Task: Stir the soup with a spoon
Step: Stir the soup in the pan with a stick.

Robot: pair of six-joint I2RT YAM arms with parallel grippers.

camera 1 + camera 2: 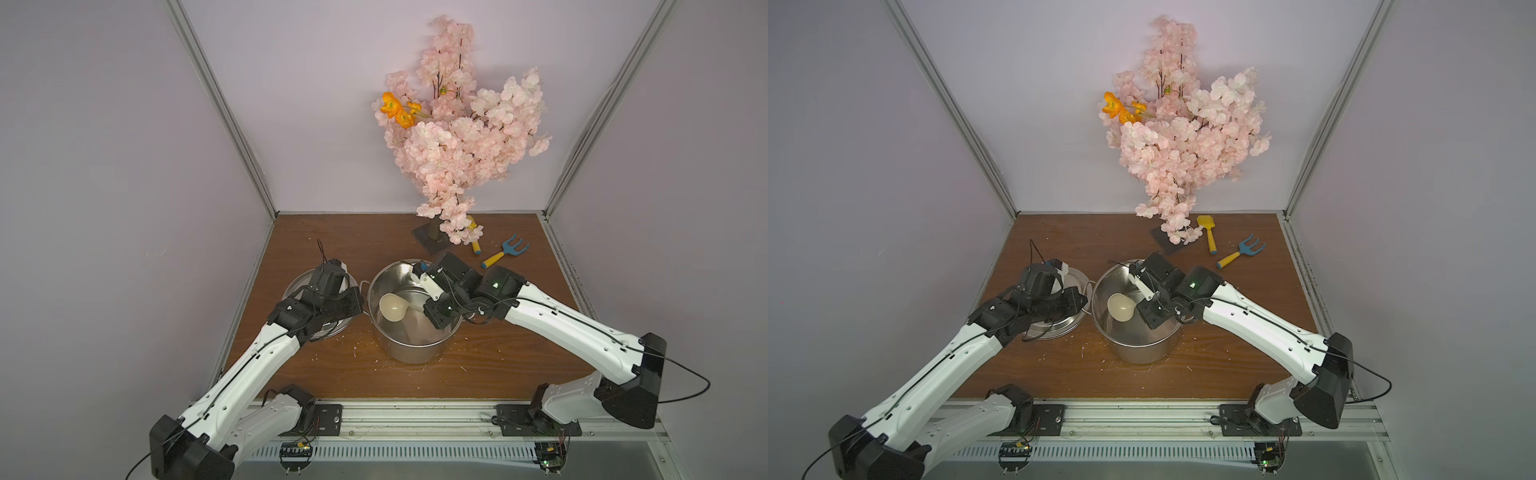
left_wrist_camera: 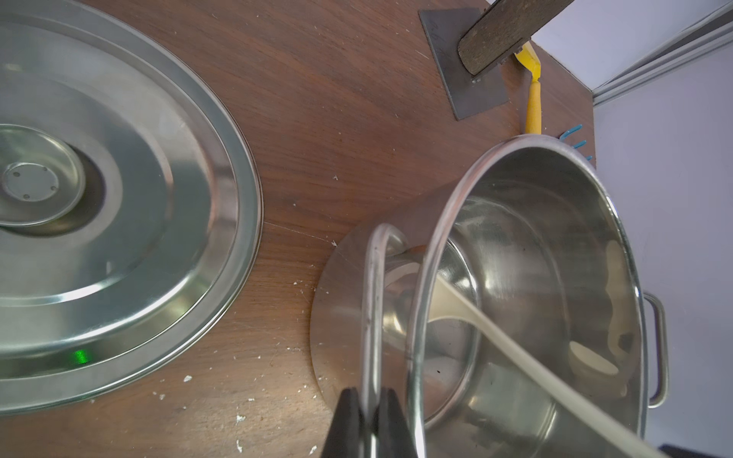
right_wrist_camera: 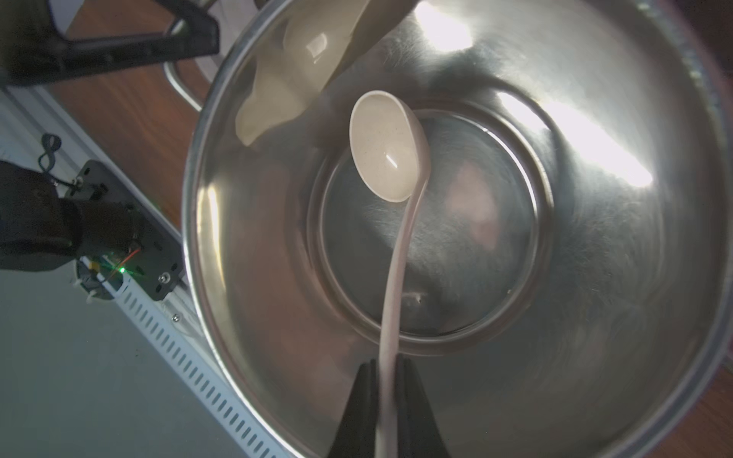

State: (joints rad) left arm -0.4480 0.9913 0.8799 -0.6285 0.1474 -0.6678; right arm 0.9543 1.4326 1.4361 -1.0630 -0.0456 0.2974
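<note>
A large steel pot [image 1: 411, 353] [image 1: 1142, 353] stands mid-table. No soup shows in it; its inside [image 3: 436, 246] is bare shiny steel. The cream spoon has its round bowl [image 1: 392, 307] [image 1: 1120, 307] [image 3: 386, 154] down inside the pot, well above the bottom. My right gripper [image 3: 388, 363] is shut on the spoon's slim handle [image 2: 515, 349], above the pot's right side. At the pot's left side, my left gripper [image 2: 371, 392] is shut on the loop handle [image 2: 373, 297].
The flat steel lid [image 2: 158, 198] [image 1: 1075, 278] lies left of the pot, partly under my left arm. At the back stand a pink blossom tree on a dark base plate [image 1: 432, 241], a blue-pronged toy rake [image 1: 505, 251] and a yellow toy shovel [image 1: 1208, 232]. Walls close three sides.
</note>
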